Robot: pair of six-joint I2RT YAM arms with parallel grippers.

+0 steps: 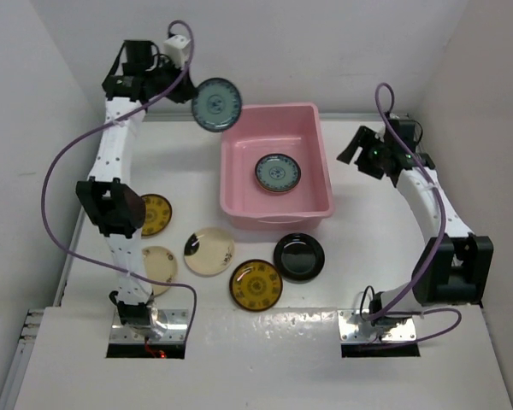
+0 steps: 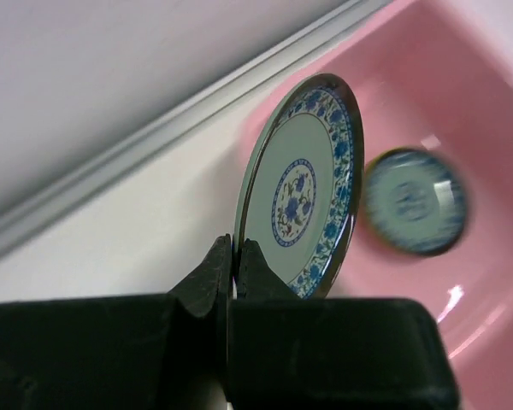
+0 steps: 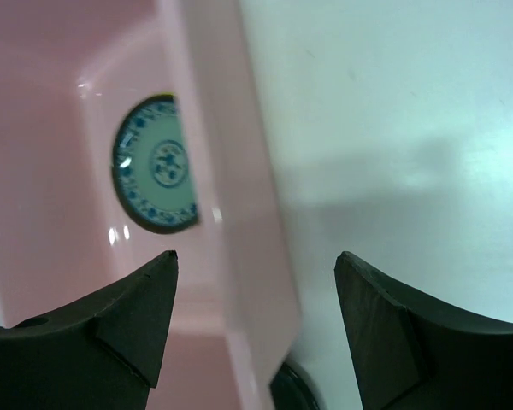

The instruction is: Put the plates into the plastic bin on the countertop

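Note:
My left gripper (image 1: pixel 191 96) is shut on the rim of a pale blue patterned plate (image 1: pixel 216 104), holding it on edge in the air at the far left corner of the pink plastic bin (image 1: pixel 315 154). The left wrist view shows the fingers (image 2: pixel 255 269) pinching that plate (image 2: pixel 303 184). Another blue patterned plate (image 1: pixel 278 173) lies flat in the bin. My right gripper (image 1: pixel 356 155) is open and empty, above the bin's right rim (image 3: pixel 239 188). On the countertop lie a black plate (image 1: pixel 298 257), two amber plates (image 1: pixel 256 284) (image 1: pixel 156 213) and two cream plates (image 1: pixel 209 251) (image 1: pixel 159 266).
White walls close in the countertop (image 1: pixel 385 248) at the back and both sides. The left arm (image 1: pixel 115 209) stands over the left-hand plates and partly hides them. The arm bases (image 1: pixel 150 329) are bolted at the near edge.

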